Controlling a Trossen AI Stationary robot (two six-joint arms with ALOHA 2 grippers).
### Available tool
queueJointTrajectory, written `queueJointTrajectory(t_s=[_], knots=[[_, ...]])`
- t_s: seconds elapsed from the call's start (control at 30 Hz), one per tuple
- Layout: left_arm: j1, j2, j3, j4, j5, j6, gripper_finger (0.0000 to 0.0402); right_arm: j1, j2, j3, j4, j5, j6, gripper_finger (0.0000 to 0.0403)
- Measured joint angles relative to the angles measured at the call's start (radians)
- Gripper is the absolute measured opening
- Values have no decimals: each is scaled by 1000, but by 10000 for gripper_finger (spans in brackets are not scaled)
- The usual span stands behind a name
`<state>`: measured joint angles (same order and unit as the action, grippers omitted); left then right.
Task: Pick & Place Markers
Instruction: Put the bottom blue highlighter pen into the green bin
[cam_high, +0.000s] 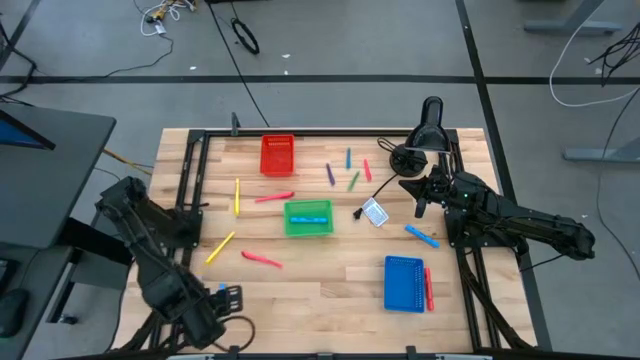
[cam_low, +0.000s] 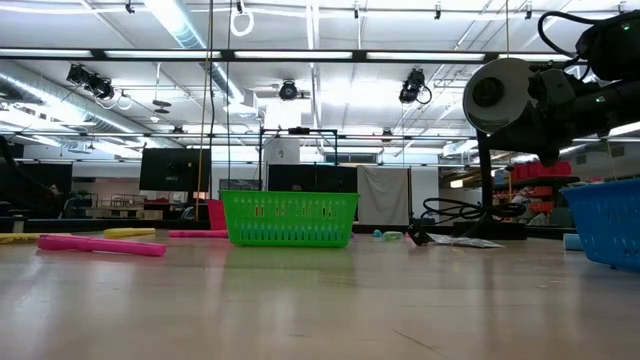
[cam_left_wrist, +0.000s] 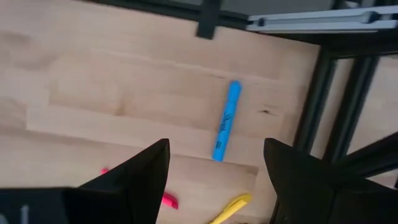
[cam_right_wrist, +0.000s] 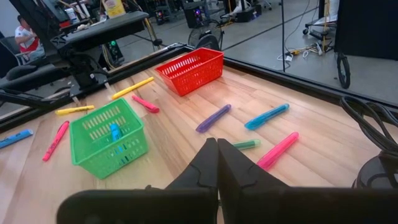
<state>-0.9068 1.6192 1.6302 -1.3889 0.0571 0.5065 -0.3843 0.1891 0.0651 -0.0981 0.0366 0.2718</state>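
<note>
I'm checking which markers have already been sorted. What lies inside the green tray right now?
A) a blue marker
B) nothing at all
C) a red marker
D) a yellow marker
A: a blue marker lies inside the green tray in the overhead view, and the right wrist view shows the same blue marker behind the tray's mesh wall.

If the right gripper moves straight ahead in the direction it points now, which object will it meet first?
Probably the thin green marker lying on the wooden table just ahead of the shut right gripper, with the pink marker close beside it. Depth is unclear, so it might pass above them.
</note>
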Motion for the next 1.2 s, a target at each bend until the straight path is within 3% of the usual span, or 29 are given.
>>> queueJointTrajectory(t_s=[0.23, 0.8, 1.2], knots=[[-46, -8, -13, -9, -6, 26, 268, 0, 0, 0, 0, 0, 0, 0], [-28, -309, -413, 125, -14, 196, 268, 0, 0, 0, 0, 0, 0, 0], [47, -332, -461, 160, -15, 241, 268, 0, 0, 0, 0, 0, 0, 0]])
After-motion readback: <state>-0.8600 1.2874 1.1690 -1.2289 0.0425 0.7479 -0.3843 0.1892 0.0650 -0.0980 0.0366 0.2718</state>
